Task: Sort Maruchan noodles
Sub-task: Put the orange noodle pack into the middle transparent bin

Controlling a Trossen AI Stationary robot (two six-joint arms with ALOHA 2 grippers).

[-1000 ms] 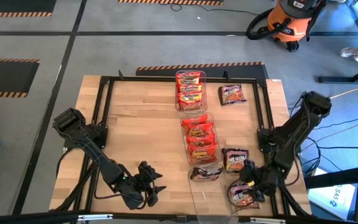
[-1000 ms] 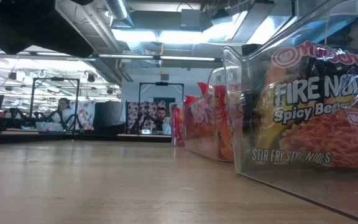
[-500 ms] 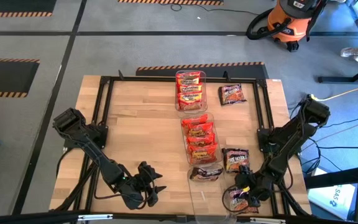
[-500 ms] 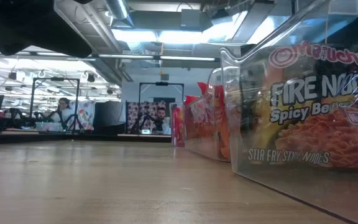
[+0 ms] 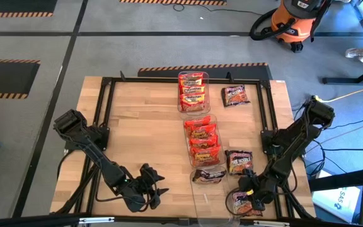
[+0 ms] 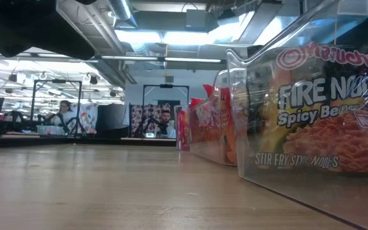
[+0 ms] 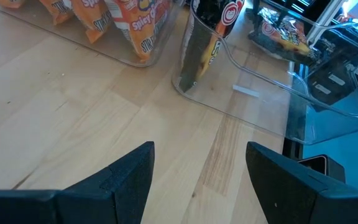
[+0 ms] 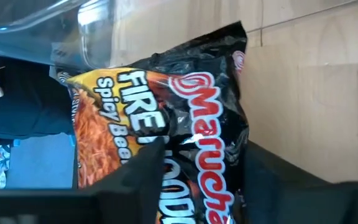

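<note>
I see the wooden bench [image 5: 144, 135] with its black frame, and down its middle a row of clear bins. The far bin [image 5: 193, 92] is packed with red-yellow noodle packets [image 5: 193, 88], the middle bin [image 5: 201, 140] with orange-red packets [image 5: 201, 139], and the near bin [image 5: 209, 189] has one dark packet [image 5: 209, 174] standing at its far end. In the low view that dark packet fills the right side behind the bin wall.

Two more dark packets lie loose on the bench: one [image 5: 236, 95] at the far right beside the far bin, another [image 5: 238, 161] to the right of the middle bin.

My right gripper [image 5: 249, 197] is down at the near right corner over a third dark packet [image 8: 166, 143]. The right wrist view shows its jaws set one across the face of this packet and one by its edge, touching the crinkled wrapper, though I cannot tell whether they have a firm hold.

My left gripper [image 7: 197, 168] waits low over bare wood at the near left, jaws wide apart and holding nothing.
</note>
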